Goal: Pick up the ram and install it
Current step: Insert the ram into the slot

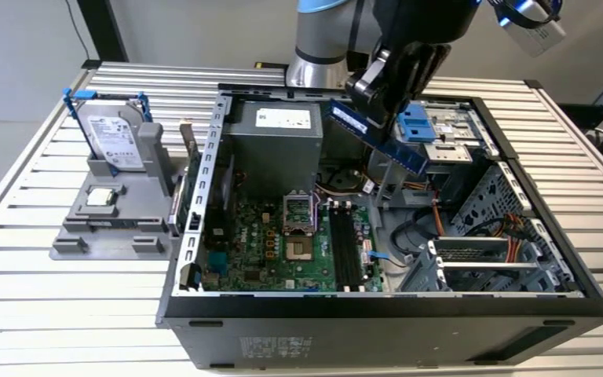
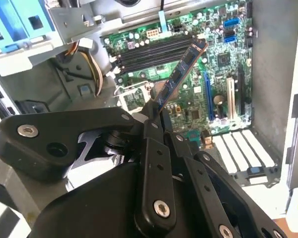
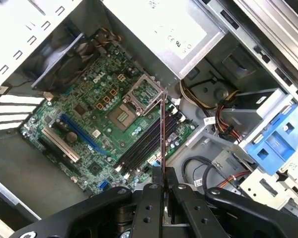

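The tool (image 2: 151, 116) is clamped on the middle of the ram (image 2: 181, 72), which hangs above the memory slots (image 2: 154, 49), well apart. The stick's long axis slants across the slots' line, not along it.

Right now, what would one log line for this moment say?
gripper: shut on ram | ram: tilted, held above open case | memory slots: empty | install: not yet done

Long dark ram (image 1: 401, 151), tilted, aloft
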You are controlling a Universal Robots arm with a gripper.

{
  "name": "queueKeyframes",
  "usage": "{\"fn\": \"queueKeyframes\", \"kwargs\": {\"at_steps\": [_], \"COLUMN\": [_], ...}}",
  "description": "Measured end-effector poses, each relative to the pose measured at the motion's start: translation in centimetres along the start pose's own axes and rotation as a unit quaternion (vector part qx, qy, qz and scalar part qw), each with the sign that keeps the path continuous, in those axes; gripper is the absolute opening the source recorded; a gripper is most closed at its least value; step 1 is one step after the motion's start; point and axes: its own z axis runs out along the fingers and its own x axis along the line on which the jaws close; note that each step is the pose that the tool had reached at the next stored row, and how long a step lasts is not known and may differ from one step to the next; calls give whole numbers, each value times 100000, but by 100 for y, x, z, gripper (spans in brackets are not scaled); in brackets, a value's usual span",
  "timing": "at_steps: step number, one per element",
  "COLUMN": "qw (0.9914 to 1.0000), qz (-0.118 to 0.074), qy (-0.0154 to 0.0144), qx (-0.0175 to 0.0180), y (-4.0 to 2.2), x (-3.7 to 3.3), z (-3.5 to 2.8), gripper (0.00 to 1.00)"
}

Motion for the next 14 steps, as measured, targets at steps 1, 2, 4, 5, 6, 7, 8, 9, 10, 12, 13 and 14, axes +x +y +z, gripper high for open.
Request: {"fn": "queueKeyframes", "kwargs": {"at_steps": [1,2,4,5,6,7,8,9,10,12,13,14], "qw": [99998,99992,99967,99948,99926,99901,99870,99836,99801,99719,99670,99623], "qz": [647,1280,2565,3210,3838,4437,5095,5716,6293,7489,8104,8665], "qy": [-23,-50,-95,-120,-143,-166,-191,-212,-235,-269,-293,-312], "qx": [21,39,82,102,121,141,162,181,199,243,265,283], "y": [0,0,0,0,0,0,0,0,0,0,0,0], "x": [0,0,0,0,0,0,0,0,0,0,0,0], "z": [0,0,0,0,0,0,1,1,1,0,0,0], "gripper": [0,0,0,0,0,0,0,0,0,0,0,0]}}
